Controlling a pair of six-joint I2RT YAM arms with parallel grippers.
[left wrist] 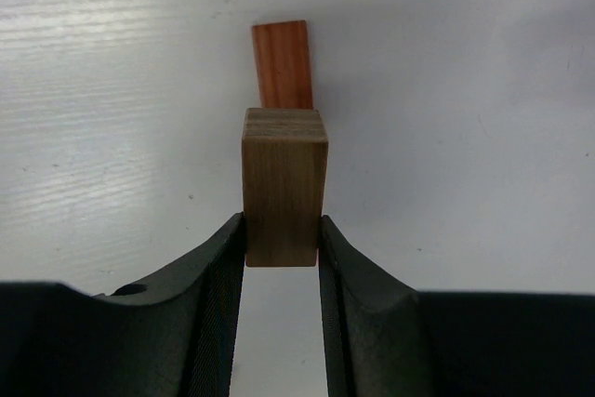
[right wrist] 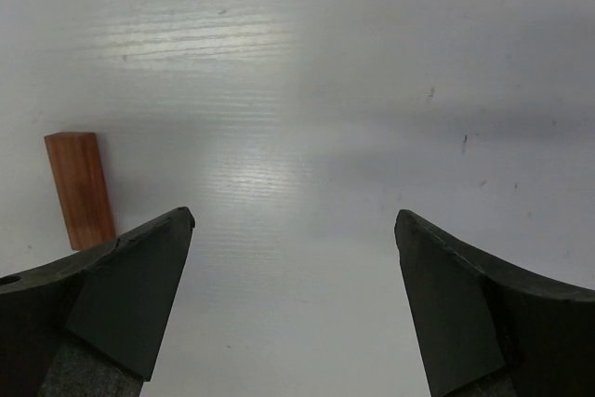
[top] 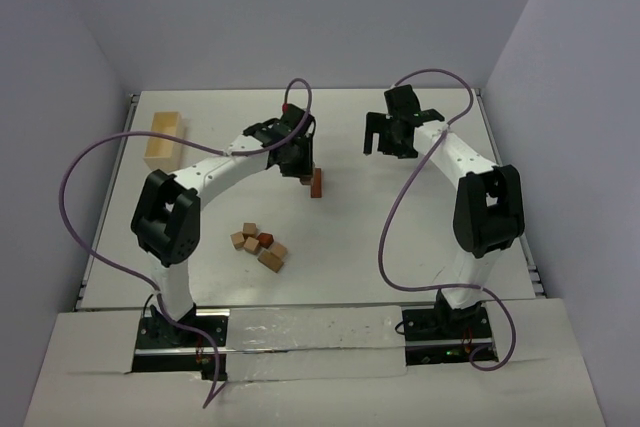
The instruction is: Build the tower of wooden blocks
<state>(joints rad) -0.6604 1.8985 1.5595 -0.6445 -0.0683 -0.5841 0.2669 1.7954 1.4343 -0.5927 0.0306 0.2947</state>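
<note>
Left gripper (left wrist: 284, 246): jaws clamped on lower sides of tan wooden cuboid block (left wrist: 284, 183), block upright between pads. Just beyond it, top centre of left wrist view, reddish-brown wooden brick (left wrist: 283, 64) on white table (left wrist: 465, 90); touching block or apart, cannot tell. Right gripper (right wrist: 293, 220): jaws spread wide, nothing between; brick at left edge of its view. Loose pile of small wooden blocks (top: 258, 245) lower centre-left of top view. Judgement: blocks light, rigid, smooth. Grip flat opposite faces squarely, else block twists. Narrow brick base likely tips easily.

Pale wooden box (top: 165, 136) lying flat near far-left corner of white table (top: 350, 222).
</note>
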